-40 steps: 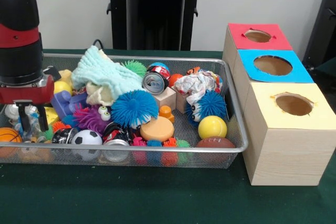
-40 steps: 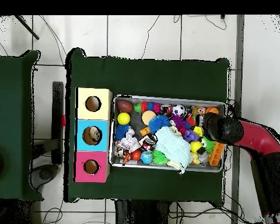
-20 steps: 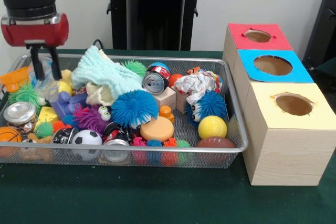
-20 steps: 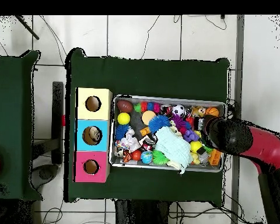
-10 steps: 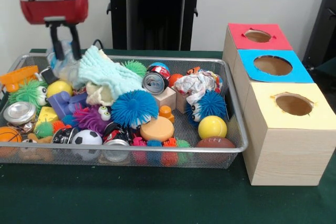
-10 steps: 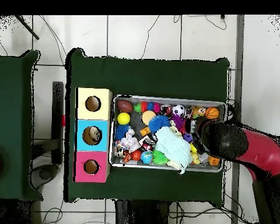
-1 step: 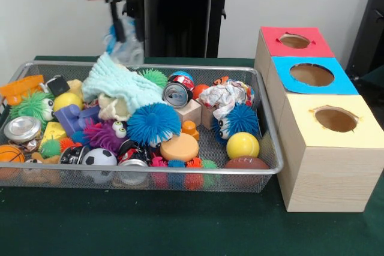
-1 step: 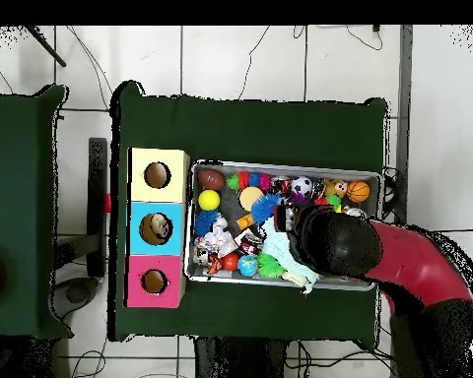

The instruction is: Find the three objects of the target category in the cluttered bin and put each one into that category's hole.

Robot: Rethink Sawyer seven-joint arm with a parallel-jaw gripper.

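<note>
My gripper [image 7: 125, 23] hangs above the back left part of the mesh bin [image 7: 180, 171], shut on a clear crumpled plastic item [image 7: 126, 45] with blue bits. The item dangles just over the pale green cloth [image 7: 120, 85], clear of the clutter. Right of the bin stand three wooden boxes with holes: red [image 7: 296, 41], blue [image 7: 312, 75] and yellow [image 7: 336, 119]. From overhead, the arm's black head [image 8: 334, 241] covers the gripper and the middle right of the bin [image 8: 285, 163]. The blue box's hole [image 8: 157, 228] shows something pale inside.
The bin holds a blue spiky ball [image 7: 153, 123], a drink can [image 7: 177, 94], crumpled paper [image 7: 225, 97], a yellow ball [image 7: 242, 145], a small football [image 7: 246, 163], a soccer ball [image 7: 99, 157] and a metal tin [image 7: 22, 128]. Green cloth covers the table [image 7: 180, 226].
The gripper has risen out of the bin's left end and travelled right, carrying the clear plastic item, to a spot over the pale green cloth.
</note>
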